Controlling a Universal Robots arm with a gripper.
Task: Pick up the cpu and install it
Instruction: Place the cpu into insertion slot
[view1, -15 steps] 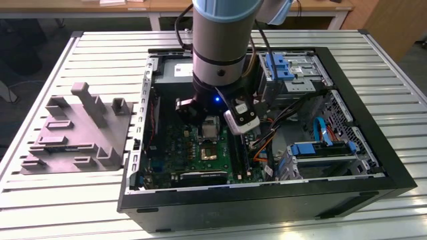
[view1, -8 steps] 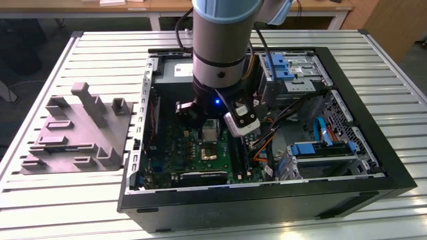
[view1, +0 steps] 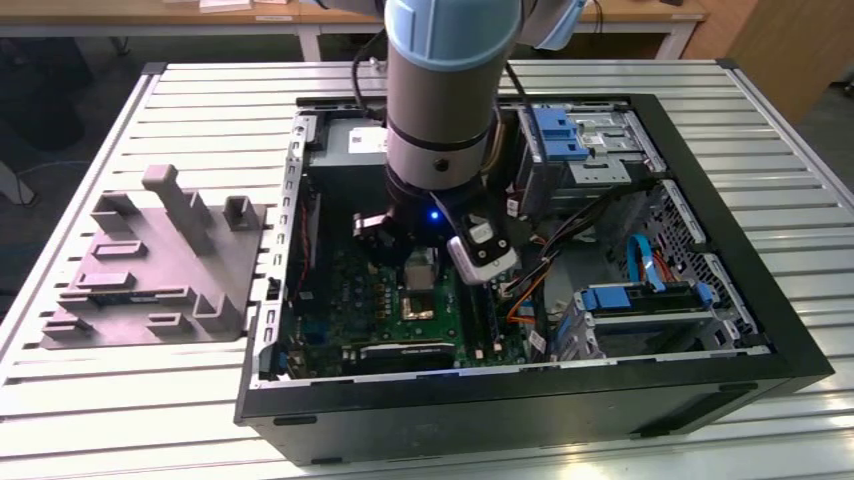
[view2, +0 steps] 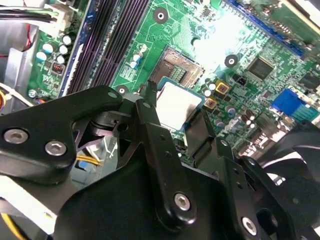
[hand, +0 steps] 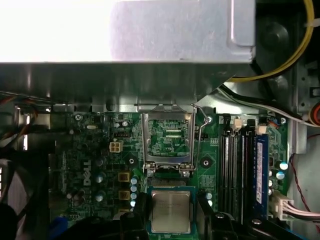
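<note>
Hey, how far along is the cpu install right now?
Done: the cpu is picked up, clamped in the pincer inside the computer case. In hand: it hangs over the motherboard, by the socket, whose frame is flipped open. Left: it doesn't look seated in the socket, and the frame isn't closed.

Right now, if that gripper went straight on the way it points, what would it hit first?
Probably the socket on the motherboard, with the cpu that the gripper holds touching first; the gap is hard to judge.
</note>
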